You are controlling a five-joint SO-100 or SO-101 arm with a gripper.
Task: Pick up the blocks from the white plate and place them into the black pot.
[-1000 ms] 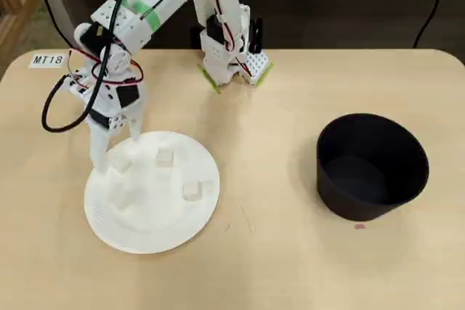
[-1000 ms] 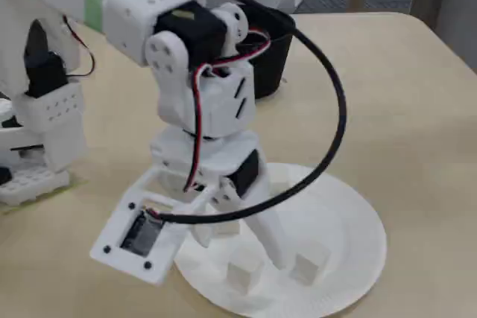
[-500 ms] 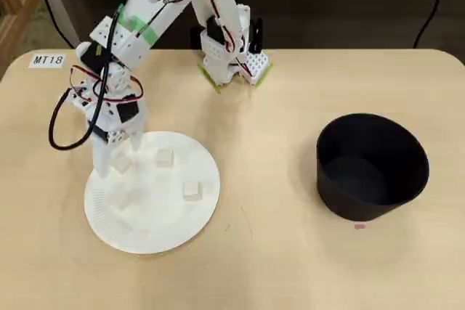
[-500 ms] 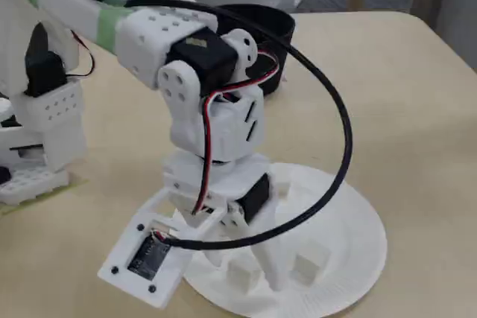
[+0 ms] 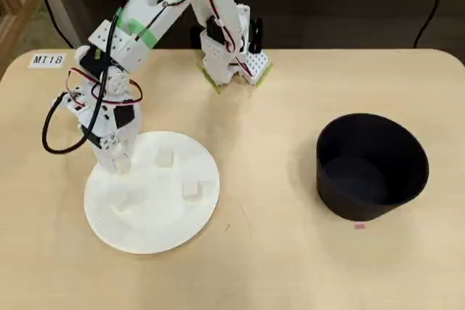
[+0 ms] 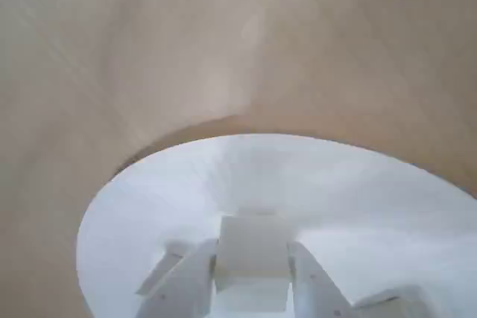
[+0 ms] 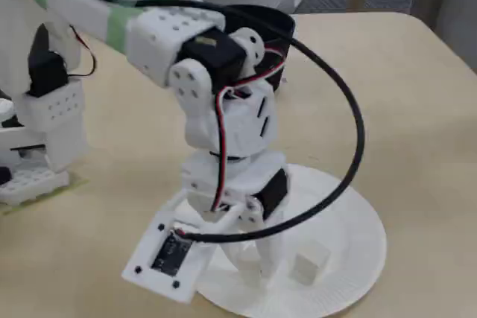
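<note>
End effector (image 6: 252, 288) fingers clamp a smooth pale cube (image 6: 252, 257) over the flat, round white plate (image 6: 358, 184).

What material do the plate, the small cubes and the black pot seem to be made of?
White plate: likely paper, matte with a ribbed rim. Blocks: possibly foam or painted wood; matte, pale, sharp-edged. Black pot: probably matte plastic, no shine; cannot tell for sure.
</note>
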